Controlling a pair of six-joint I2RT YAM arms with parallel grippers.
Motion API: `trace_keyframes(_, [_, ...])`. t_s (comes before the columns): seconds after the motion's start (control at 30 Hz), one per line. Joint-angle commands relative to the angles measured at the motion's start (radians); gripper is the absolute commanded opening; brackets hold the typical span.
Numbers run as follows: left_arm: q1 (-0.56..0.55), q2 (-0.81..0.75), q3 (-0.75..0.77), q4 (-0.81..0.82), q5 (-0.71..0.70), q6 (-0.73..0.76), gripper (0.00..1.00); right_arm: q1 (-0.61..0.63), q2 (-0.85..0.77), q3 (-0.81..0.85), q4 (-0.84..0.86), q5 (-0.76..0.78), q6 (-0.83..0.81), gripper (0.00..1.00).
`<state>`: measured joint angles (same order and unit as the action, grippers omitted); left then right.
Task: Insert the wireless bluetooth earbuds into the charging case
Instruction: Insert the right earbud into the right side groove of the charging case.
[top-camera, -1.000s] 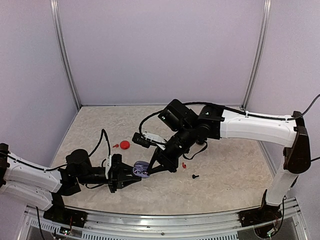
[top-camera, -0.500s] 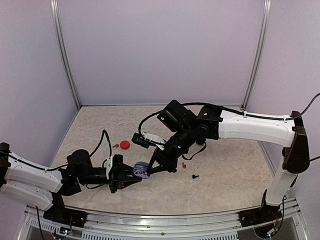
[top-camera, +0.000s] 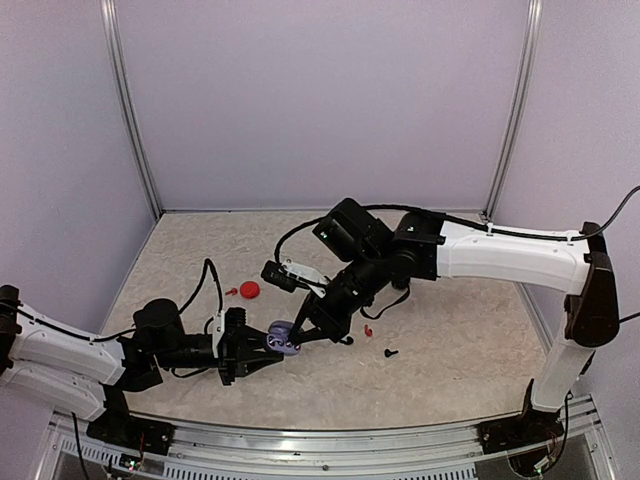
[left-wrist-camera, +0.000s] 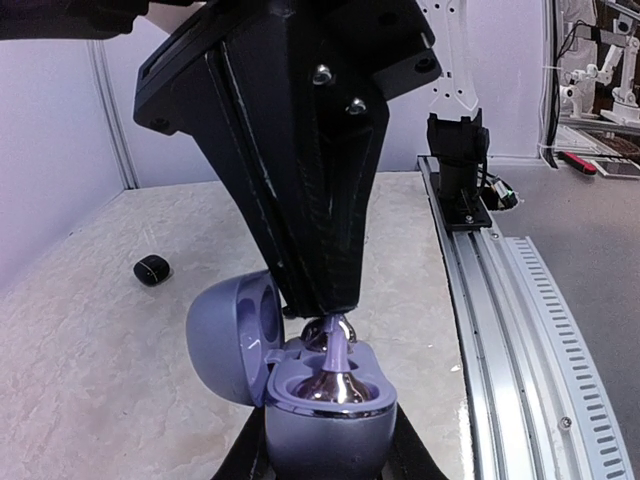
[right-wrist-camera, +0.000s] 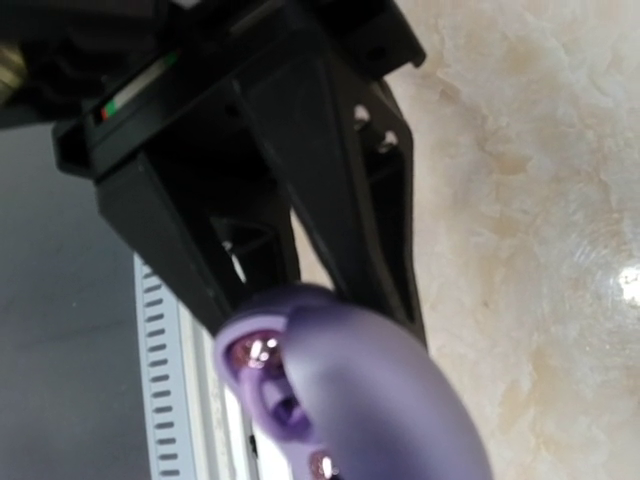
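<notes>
Open purple charging case (left-wrist-camera: 325, 432) is gripped by part-open left claw (top-camera: 270, 348) above worktop (top-camera: 450, 340), near front edge | silvery earbud (left-wrist-camera: 334, 346) is pinched by closed right claw (left-wrist-camera: 320, 305) at case's socket

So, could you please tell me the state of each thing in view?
Purple case: lid open, gripped by left gripper.
Grey earbud: stem up in case, pinched by right gripper.
Red case: lying on table.
Red earbud: loose on table.
Black earbud: loose on table.
</notes>
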<state>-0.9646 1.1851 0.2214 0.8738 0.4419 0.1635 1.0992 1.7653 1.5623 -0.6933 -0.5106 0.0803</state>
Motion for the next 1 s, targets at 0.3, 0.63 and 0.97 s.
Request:
trace_keyframes(0.3, [-0.01, -0.032, 0.027, 0.197, 0.093, -0.032, 0.0, 0.004, 0.015, -0.04, 0.085, 0.065, -0.023, 0.0])
trace_keyframes(0.63, [0.003, -0.065, 0.012, 0.216, 0.104, -0.055, 0.0, 0.004, 0.01, -0.051, 0.095, 0.075, -0.039, 0.0])
trace_keyframes(0.97, [0.007, -0.071, 0.002, 0.214, 0.098, -0.059, 0.0, 0.004, -0.068, 0.026, 0.079, 0.053, -0.13, 0.15])
